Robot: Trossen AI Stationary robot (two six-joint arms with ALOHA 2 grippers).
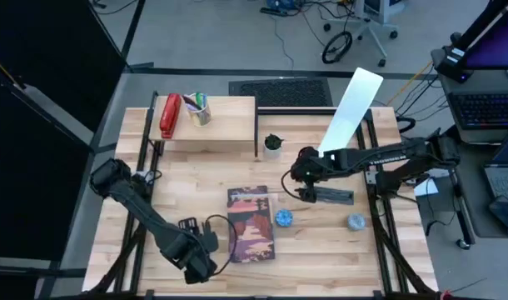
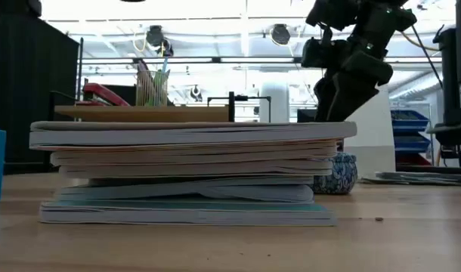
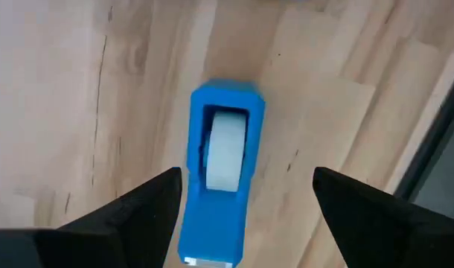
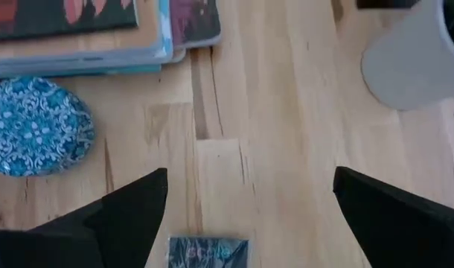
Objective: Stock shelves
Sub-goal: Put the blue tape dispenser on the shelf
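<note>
A stack of thin paperback books point(image 1: 252, 223) with a red-and-orange cover is seen near the middle of the light-wood tabletop point(image 1: 337, 246). Just beside its right edge lies a small round blue-patterned ceramic jar point(image 1: 284, 218), and a second, greyer round jar point(image 1: 356, 222) sits well apart to the right. A small white pot holding a dark plant point(image 1: 273, 146) stands beside the low light-wood plank shelf point(image 1: 225, 125), which is placed at the table's far left; a red stapler point(image 1: 169, 115) and a cup of pens point(image 1: 199, 110) are carried on it. The large white rectangular file holder point(image 1: 351, 108) lies tilted at the far right.

The right gripper point(image 1: 301, 193) hangs to the right of the white pot and the books, near but apart from both, its fingers spread wide and empty. The left gripper point(image 1: 206, 247) is held at the near edge, well apart from the shelf, also spread and empty.

Only in the left wrist view is a blue plastic tape dispenser point(image 3: 218, 179) clearly revealed, lying between the parted fingers; in the high view it is hidden under the arm.
</note>
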